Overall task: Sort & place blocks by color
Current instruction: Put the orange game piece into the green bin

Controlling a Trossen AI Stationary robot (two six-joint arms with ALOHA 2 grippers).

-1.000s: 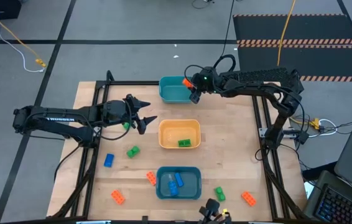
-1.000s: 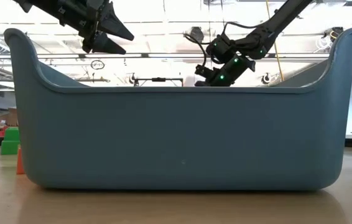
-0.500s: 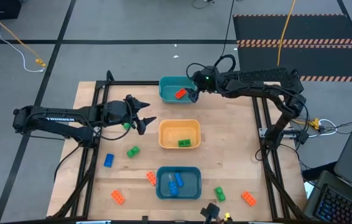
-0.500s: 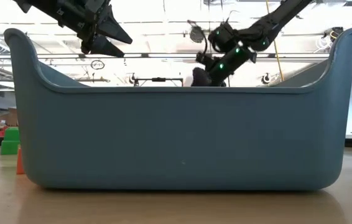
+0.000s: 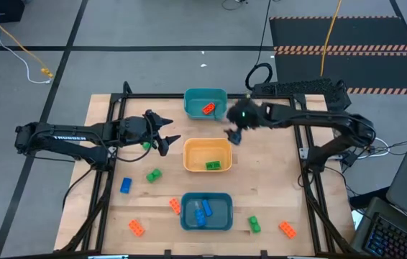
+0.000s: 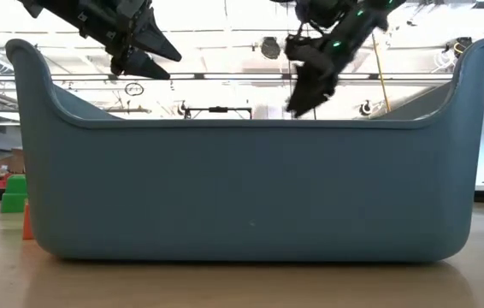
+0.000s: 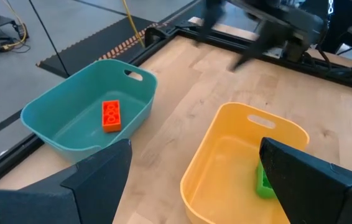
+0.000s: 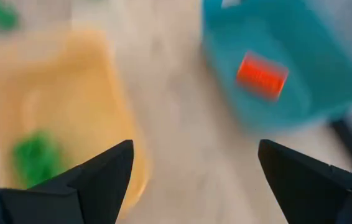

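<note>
We see an orange block [image 5: 208, 108] lying alone inside the far teal bin [image 5: 192, 106] at the back of the table [image 5: 268, 187]; the left wrist view shows it flat on the bin floor [image 7: 111, 116]. In the yellow bin [image 5: 190, 155] at the middle sits one green block [image 5: 213, 165], near its front right corner. The near teal bin [image 5: 221, 214] holds blue blocks [image 5: 202, 211].

The rest lie loose on the wood. On the left side we find a green block [image 5: 153, 175] with a blue block [image 5: 126, 185] just beside it, and closer to the front an orange block [image 5: 136, 227]. Another orange block [image 5: 175, 206] sits right by the near teal bin's left wall. To the right of that bin lie a green block [image 5: 254, 224] and, farther right, an orange block [image 5: 287, 229].

The right gripper [image 5: 234, 136] hangs in the air between the far teal bin and the yellow bin, off their right side; its fingers [image 8: 89, 180] are spread wide and carry nothing. The left gripper [image 5: 171, 139] waits above the table left of the yellow bin, its fingers [image 7: 95, 180] also parted and empty, pointing toward the bins.
</note>
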